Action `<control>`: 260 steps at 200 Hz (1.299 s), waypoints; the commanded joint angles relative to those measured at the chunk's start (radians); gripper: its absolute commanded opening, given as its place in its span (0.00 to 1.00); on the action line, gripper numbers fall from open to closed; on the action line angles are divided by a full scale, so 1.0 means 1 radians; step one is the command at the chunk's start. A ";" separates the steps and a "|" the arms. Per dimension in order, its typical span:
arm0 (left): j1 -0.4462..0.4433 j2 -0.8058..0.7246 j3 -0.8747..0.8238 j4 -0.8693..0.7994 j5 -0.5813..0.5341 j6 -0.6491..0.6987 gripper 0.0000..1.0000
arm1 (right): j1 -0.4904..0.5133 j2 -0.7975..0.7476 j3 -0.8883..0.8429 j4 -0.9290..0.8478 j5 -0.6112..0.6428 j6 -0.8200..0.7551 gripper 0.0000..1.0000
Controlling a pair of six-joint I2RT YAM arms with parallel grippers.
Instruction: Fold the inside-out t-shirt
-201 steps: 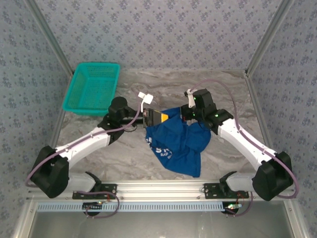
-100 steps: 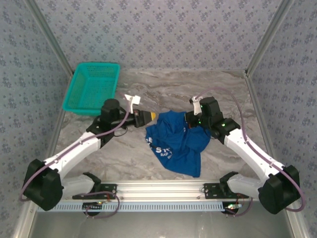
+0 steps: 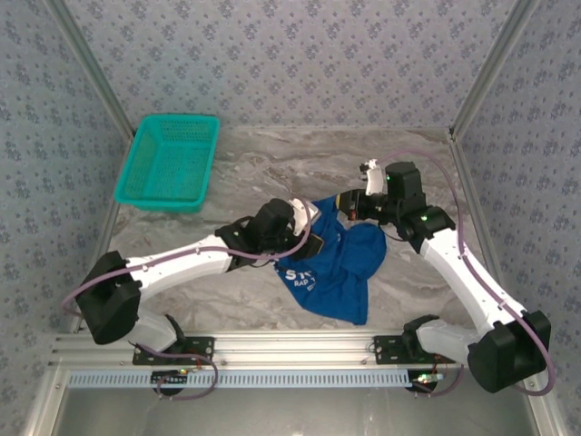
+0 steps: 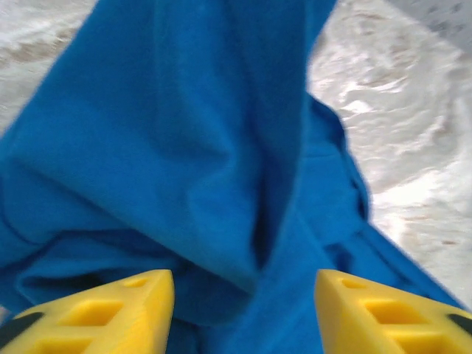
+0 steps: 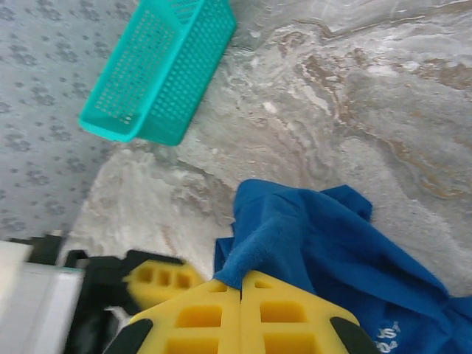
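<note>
The royal-blue t-shirt (image 3: 334,268) lies crumpled on the marble table, with pale print showing near its lower left. My right gripper (image 3: 349,205) is at the shirt's far edge, shut on a raised fold of blue cloth (image 5: 280,221) that comes out from between its yellow fingers (image 5: 287,317). My left gripper (image 3: 313,243) hovers over the shirt's left part. Its jaws stand wide open in the left wrist view, yellow fingertips (image 4: 118,306) on either side of bunched blue folds (image 4: 184,147). One left finger (image 5: 158,282) shows blurred beside the right gripper (image 5: 240,286).
A teal mesh basket (image 3: 169,162) sits at the table's far left, also in the right wrist view as the basket (image 5: 158,70). Bare marble (image 3: 290,168) stretches behind the shirt. Patterned walls enclose three sides, and an aluminium rail (image 3: 290,347) runs along the near edge.
My left arm has swung right and nearer, from left of the shirt to over its left part. My right gripper has risen slightly, still holding the cloth.
</note>
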 commanded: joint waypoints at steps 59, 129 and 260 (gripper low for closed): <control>-0.008 0.043 0.125 0.064 -0.164 0.054 0.74 | 0.000 -0.028 0.067 -0.033 -0.089 0.031 0.00; 0.069 0.019 0.158 -0.075 -0.224 0.040 0.44 | 0.043 -0.032 0.122 -0.158 0.117 -0.069 0.00; 0.362 -0.168 -0.085 0.483 0.799 -0.495 0.00 | 0.172 0.140 0.143 -0.252 0.478 -0.225 0.08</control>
